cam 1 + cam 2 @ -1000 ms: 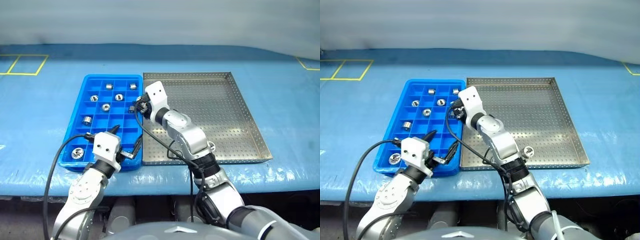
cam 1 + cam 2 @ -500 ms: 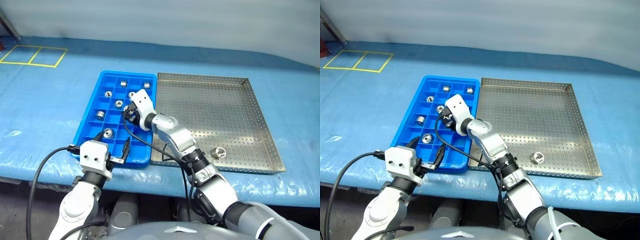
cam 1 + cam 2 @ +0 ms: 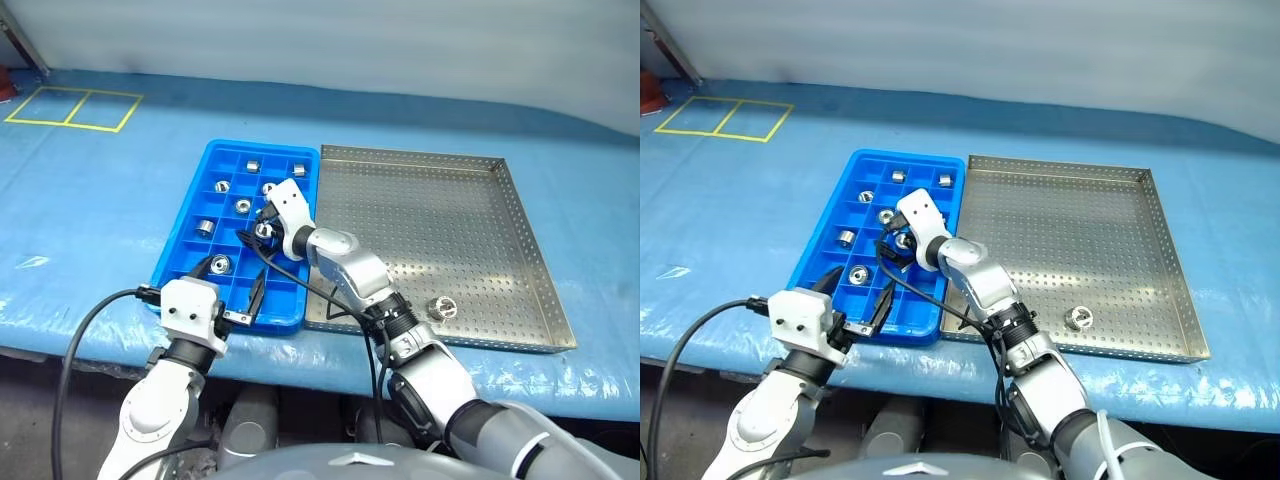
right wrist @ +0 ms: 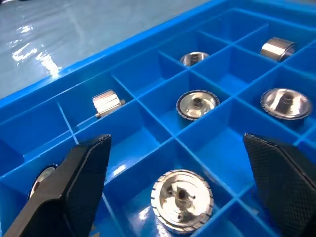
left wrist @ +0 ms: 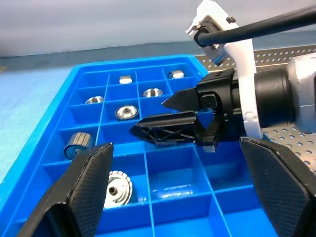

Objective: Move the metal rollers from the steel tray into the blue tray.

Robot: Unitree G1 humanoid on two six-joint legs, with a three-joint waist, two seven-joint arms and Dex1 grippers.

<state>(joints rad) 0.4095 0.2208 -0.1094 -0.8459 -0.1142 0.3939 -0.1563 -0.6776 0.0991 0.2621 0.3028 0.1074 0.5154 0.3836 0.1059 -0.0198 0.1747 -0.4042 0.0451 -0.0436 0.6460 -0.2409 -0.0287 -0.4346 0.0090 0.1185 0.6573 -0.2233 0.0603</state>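
Note:
The blue tray [image 3: 222, 205] lies left of the steel tray [image 3: 450, 220], the two side by side. Several metal rollers sit in the blue tray's compartments, such as one [image 3: 243, 205] near the middle. One roller [image 3: 439, 308] rests near the steel tray's front rim. My right gripper [image 3: 256, 233] hangs open low over the blue tray. A roller [image 4: 181, 197] lies free in the compartment between its fingers. My left gripper [image 3: 232, 288] stands open and empty over the blue tray's front edge, pointing at the right gripper [image 5: 155, 116].
Both trays lie on a blue-covered table whose front edge runs just before them. Yellow tape squares [image 3: 70, 105] mark the far left. A black cable [image 3: 90, 330] loops off my left wrist, and another trails along my right arm [image 3: 345, 305].
My right gripper has opened, and the roller it carried now lies in a blue tray compartment. The whole picture has shifted with the camera. The left gripper stays open.

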